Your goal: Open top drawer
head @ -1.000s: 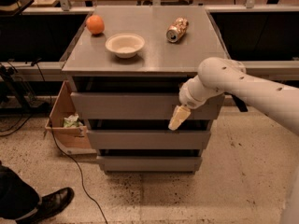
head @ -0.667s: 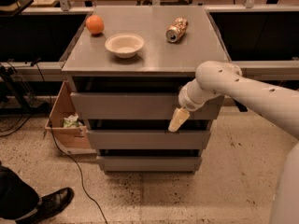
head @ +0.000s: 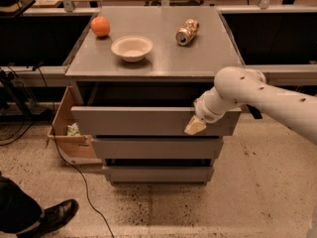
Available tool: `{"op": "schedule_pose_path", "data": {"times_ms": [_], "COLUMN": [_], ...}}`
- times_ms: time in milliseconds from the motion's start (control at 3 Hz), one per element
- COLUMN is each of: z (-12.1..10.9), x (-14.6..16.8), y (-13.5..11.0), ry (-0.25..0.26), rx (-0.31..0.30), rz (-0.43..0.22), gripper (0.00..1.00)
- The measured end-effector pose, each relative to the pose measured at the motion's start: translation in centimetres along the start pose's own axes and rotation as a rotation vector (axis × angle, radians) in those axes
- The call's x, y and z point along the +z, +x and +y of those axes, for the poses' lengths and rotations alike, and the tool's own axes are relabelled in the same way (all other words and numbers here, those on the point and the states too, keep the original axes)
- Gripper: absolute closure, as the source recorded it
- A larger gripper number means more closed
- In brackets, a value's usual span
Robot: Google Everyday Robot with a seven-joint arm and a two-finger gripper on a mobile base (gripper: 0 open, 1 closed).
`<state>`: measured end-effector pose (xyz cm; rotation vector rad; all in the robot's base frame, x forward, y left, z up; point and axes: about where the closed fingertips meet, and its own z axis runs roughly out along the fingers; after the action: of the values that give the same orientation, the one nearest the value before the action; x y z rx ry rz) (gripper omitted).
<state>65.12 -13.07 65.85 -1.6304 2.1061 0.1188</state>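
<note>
The top drawer (head: 133, 121) is sitting just under the counter (head: 203, 58) of a grey cabinet. Its wide plain front is standing out farther toward the camera than the two slimmer lower drawers (head: 157, 148) beneath it. A dark gap is showing between the drawer's top edge and the counter's front edge, and nothing inside can be made out in the shadow.

The end effector (head: 195, 126) is hanging at the right part of the top drawer's front, with its pale tip pointing down and to the left. It is lying over the panel near its lower edge. Whether it is open or closed cannot be told from this angle, nor whether it is actually gripping the panel. The white arm (head: 267, 95) is reaching in from the right edge of the view and bending down at a rounded joint just above the drawer's right corner.

On the counter, an orange (head: 100, 26) is resting near the back left corner. A pale bowl (head: 132, 48) is standing upright just in front of it and to its right. A can (head: 187, 31) is lying on its side toward the back right, well apart from the bowl.

A cardboard box (head: 67, 133) is standing on the floor (head: 257, 192) against the cabinet's left side. A thin cable (head: 74, 167) is trailing across the speckled floor beside it. A dark shoe (head: 55, 215) is showing at the bottom left.
</note>
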Motion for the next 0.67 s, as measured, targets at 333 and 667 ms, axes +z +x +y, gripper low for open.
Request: {"op": "schedule_pose_path", "data": {"times_ms": [333,667], "z": [-0.19,-0.29], "x": [-0.73,-0.81], "y": [-0.34,-0.41], "ry": [0.000,0.000], "rx": [0.000,0.000], "rz": [0.000,0.000], "gripper": [0.46,0.25]}}
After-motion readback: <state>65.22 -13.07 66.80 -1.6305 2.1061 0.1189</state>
